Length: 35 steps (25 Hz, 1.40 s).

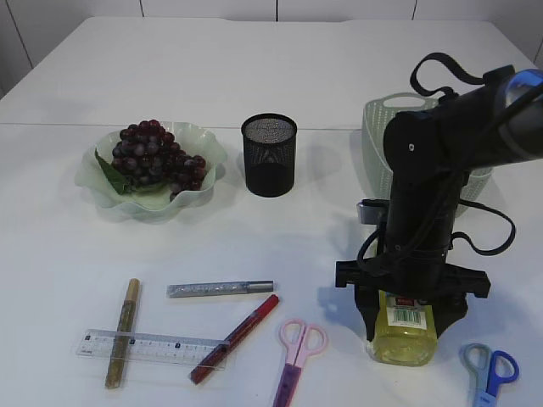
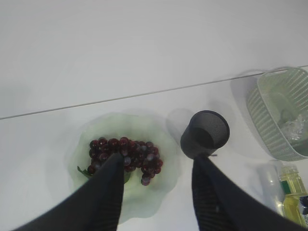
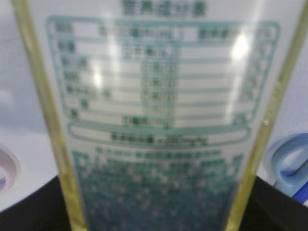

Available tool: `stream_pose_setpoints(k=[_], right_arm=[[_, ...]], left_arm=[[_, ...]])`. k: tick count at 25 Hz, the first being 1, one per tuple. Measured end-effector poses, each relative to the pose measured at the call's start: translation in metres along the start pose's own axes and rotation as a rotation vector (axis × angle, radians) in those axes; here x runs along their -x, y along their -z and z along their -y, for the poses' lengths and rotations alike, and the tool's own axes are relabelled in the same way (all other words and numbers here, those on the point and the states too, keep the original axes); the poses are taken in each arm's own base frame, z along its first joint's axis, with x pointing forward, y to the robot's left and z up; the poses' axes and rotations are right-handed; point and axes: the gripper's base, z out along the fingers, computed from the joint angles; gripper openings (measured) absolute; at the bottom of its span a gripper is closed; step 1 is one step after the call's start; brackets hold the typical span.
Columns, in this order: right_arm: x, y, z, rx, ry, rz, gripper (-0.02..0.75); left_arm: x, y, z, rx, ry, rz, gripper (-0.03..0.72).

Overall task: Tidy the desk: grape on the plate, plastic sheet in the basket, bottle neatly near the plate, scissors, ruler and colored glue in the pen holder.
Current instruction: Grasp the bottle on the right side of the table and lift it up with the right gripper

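The yellow bottle (image 1: 405, 335) lies on its side at the front right. My right gripper (image 1: 411, 314) straddles it from above with a finger on each side; contact is unclear. In the right wrist view the bottle's label (image 3: 154, 96) fills the frame, with dark fingers (image 3: 29, 207) at the lower corners. The grape bunch (image 1: 157, 157) rests on the green plate (image 1: 114, 199). My left gripper (image 2: 158, 158) hangs open and empty above that plate. The ruler (image 1: 161, 346), gold glue (image 1: 123, 335), silver glue (image 1: 219, 289), red glue (image 1: 236, 337), pink scissors (image 1: 297, 352) and blue scissors (image 1: 490, 373) lie at the front.
The black mesh pen holder (image 1: 269, 157) stands right of the plate. A pale green basket (image 1: 377, 136) sits behind the right arm, with crumpled plastic sheet (image 2: 293, 127) inside. The gold glue lies across the ruler, and the red glue's tip touches the ruler's end.
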Motion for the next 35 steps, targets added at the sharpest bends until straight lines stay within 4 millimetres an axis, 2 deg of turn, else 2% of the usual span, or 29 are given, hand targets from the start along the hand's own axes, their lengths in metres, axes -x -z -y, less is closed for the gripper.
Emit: stream_pose_setpoints(k=[9, 14, 24, 30, 35], right_arm=[[0.0, 0.001, 0.0, 0.003, -0.001, 0.001, 0.483], [0.0, 0.001, 0.0, 0.001, 0.015, -0.002, 0.48], [-0.004, 0.006, -0.003, 0.001, 0.163, 0.021, 0.477], [-0.01, 0.03, -0.005, 0.027, 0.235, 0.121, 0.473], [-0.019, 0.06, -0.003, 0.068, 0.315, 0.231, 0.473]], left_arm=[[0.0, 0.0, 0.0, 0.004, -0.002, 0.0, 0.343], [0.0, 0.0, -0.004, 0.04, -0.013, 0.004, 0.343], [0.001, 0.0, -0.007, 0.078, -0.025, 0.008, 0.343], [0.001, 0.0, -0.005, 0.053, -0.017, 0.005, 0.343], [0.0, 0.0, -0.003, 0.037, -0.012, 0.004, 0.343]])
